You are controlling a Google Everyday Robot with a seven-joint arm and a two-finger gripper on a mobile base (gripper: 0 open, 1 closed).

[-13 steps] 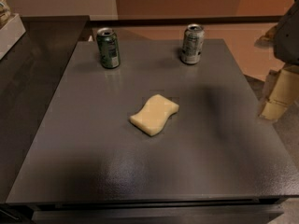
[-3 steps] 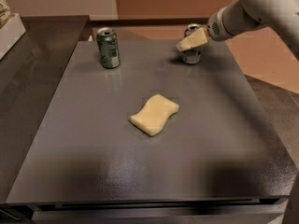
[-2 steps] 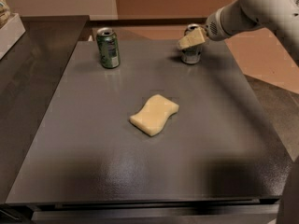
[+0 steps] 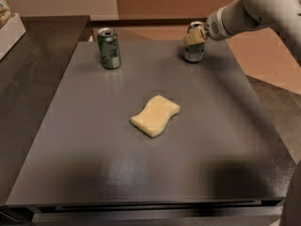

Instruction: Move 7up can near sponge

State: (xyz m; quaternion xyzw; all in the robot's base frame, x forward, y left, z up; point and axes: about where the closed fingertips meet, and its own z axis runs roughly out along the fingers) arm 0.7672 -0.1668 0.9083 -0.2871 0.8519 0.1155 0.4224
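Note:
The 7up can (image 4: 193, 54), silvery-grey with pale markings, stands upright at the far right of the grey table (image 4: 94, 173). My gripper (image 4: 195, 37) reaches in from the upper right on a white arm and sits against the can's top, covering its upper part. The pale yellow wavy sponge (image 4: 155, 115) lies flat near the table's middle, well in front and left of the can.
A darker green can (image 4: 109, 48) stands upright at the far left of the table. A dark counter (image 4: 28, 69) runs along the left side with a white object (image 4: 9, 29) at its far end. The table's right edge drops to the floor.
The arm has swung in from the right edge of the view to the 7up can. Over the last second the gripper stays at the can's top; the can has shifted slightly and the sponge has not moved.

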